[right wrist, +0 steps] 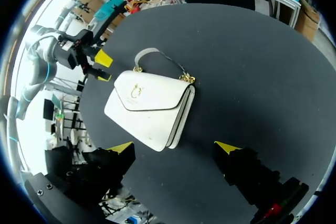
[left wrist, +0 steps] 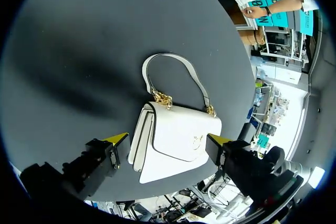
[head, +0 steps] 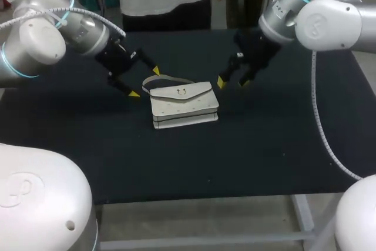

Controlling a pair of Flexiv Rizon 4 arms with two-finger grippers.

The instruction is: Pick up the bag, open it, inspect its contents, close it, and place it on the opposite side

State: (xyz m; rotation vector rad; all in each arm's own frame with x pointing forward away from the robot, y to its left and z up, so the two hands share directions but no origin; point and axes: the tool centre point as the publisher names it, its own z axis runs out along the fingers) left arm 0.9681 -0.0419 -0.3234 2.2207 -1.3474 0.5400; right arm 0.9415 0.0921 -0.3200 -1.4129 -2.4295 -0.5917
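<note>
A white handbag (head: pixel 183 104) with a gold clasp and a curved handle (head: pixel 158 78) lies flat on the black table, flap closed. My left gripper (head: pixel 145 82) hovers open just left of the handle, touching nothing. My right gripper (head: pixel 232 80) hangs open just right of the bag's upper corner, also empty. In the left wrist view the bag (left wrist: pixel 176 140) lies between and ahead of the open left gripper (left wrist: pixel 167 140), below it. In the right wrist view the bag (right wrist: pixel 149 108) lies ahead of the open right gripper (right wrist: pixel 176 146), and my left gripper (right wrist: pixel 102 65) shows beyond it.
The black table top (head: pixel 270 139) stretches wide on both sides of the bag and toward the front edge. A person stands behind the far edge, not reaching over the table.
</note>
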